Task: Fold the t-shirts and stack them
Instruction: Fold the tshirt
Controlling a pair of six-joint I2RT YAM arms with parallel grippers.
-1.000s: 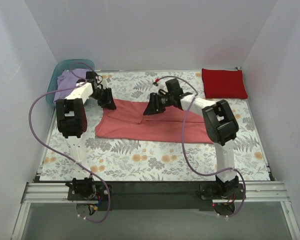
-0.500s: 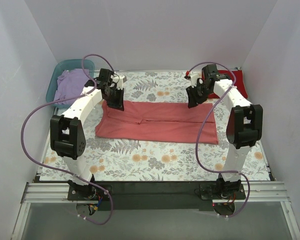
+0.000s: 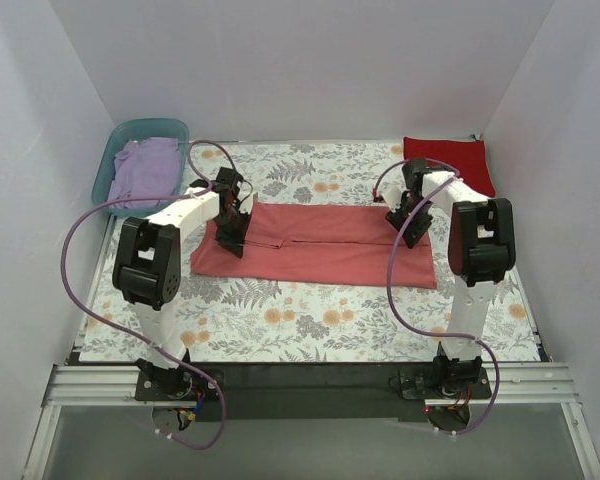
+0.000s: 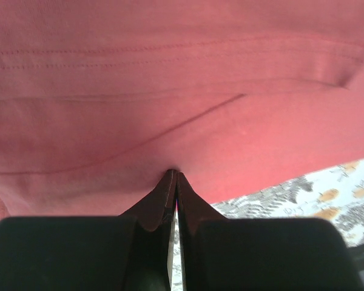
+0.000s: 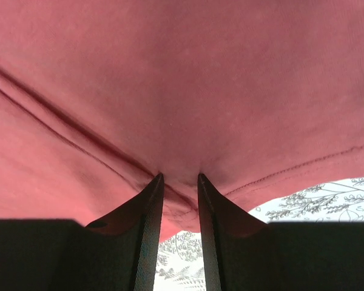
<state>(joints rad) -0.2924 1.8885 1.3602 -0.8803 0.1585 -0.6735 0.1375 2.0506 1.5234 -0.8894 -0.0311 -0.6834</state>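
Note:
The salmon-pink t-shirt [image 3: 320, 250] lies flat as a long folded band across the middle of the floral cloth. My left gripper [image 3: 230, 235] is down on its left end, jaws pressed together on the cloth [image 4: 173, 176]. My right gripper [image 3: 412, 228] is down on its right end, jaws narrow with a bunched hem between them [image 5: 179, 179]. The shirt fills both wrist views [image 4: 170, 73] [image 5: 182, 73]. The deep red t-shirt [image 3: 448, 165] lies folded at the far right corner. The lavender t-shirt [image 3: 145, 170] lies in the tub.
The teal plastic tub [image 3: 130, 130] stands at the far left corner. The white floral-print cloth [image 3: 280, 320] covers the table. White walls close in the left, right and back. Purple cables loop from both arms.
The right gripper moved from the shirt's middle to its right end, then came down onto the cloth. The shirt lies much as before.

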